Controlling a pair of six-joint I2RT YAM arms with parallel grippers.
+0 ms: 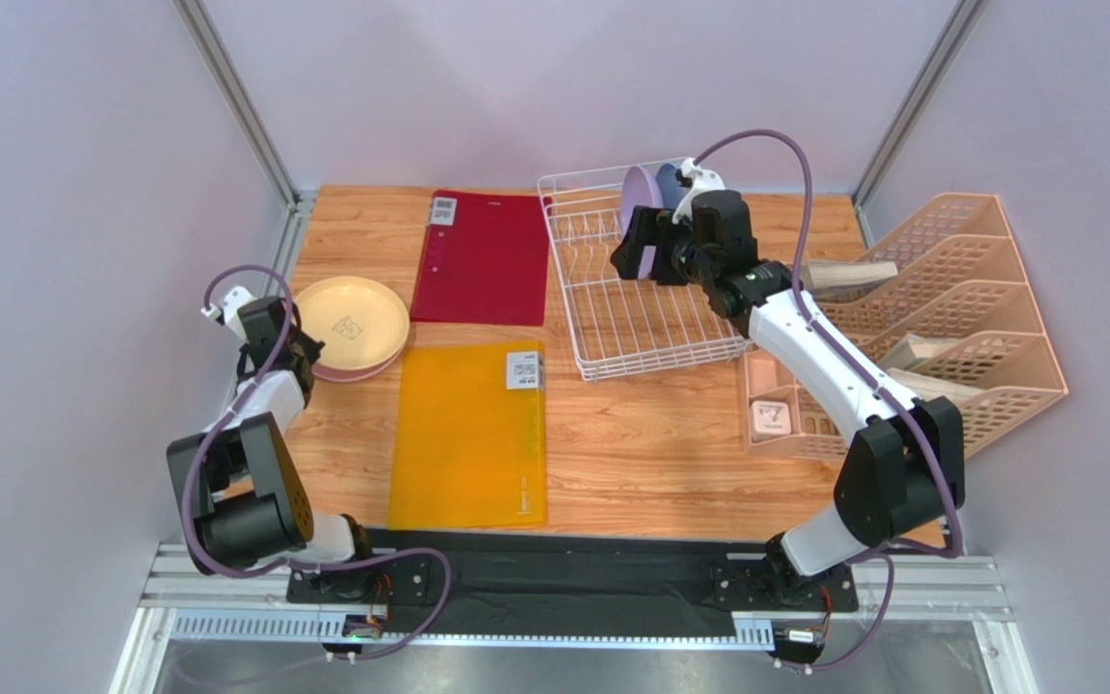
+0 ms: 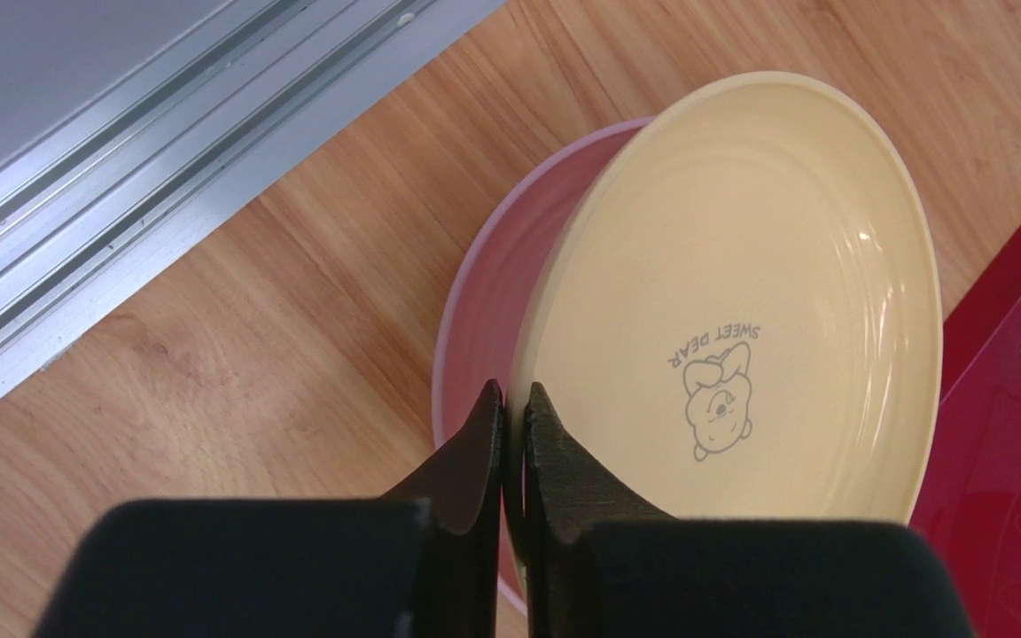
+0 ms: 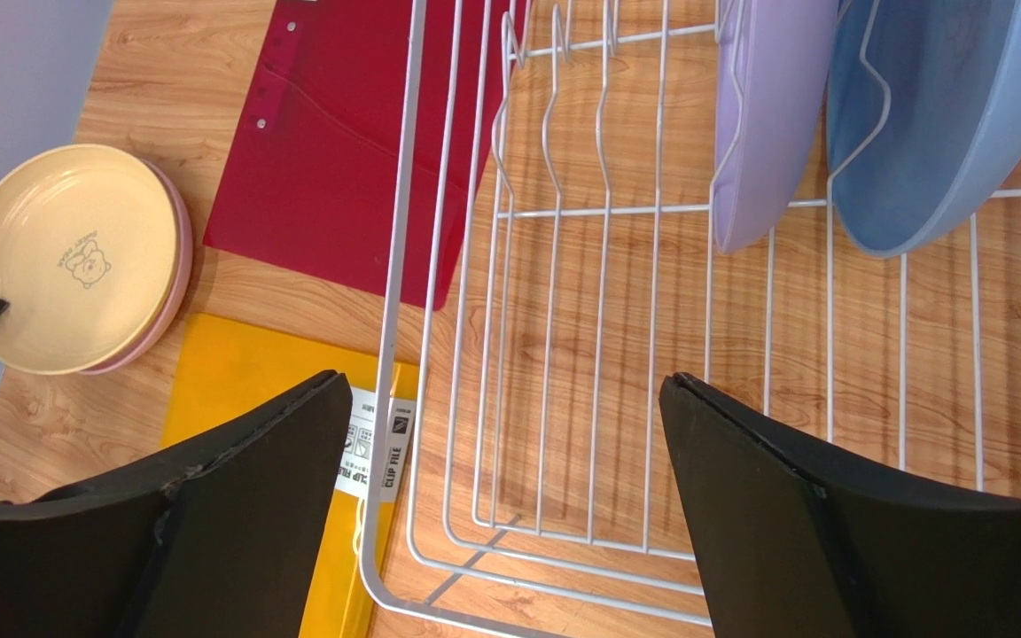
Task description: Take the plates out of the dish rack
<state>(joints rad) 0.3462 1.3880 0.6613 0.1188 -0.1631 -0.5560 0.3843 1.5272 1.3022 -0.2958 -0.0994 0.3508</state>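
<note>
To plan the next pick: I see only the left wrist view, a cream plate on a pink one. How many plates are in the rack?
Observer: Two, the lavender plate and the light blue plate, both upright in the dish rack.
Operator: And the other arm?
Observer: The right gripper hovers over the rack, jaws wide open, near the lavender plate.
Operator: Anything beside the rack?
Observer: A peach file organiser sits on its right side.
</note>
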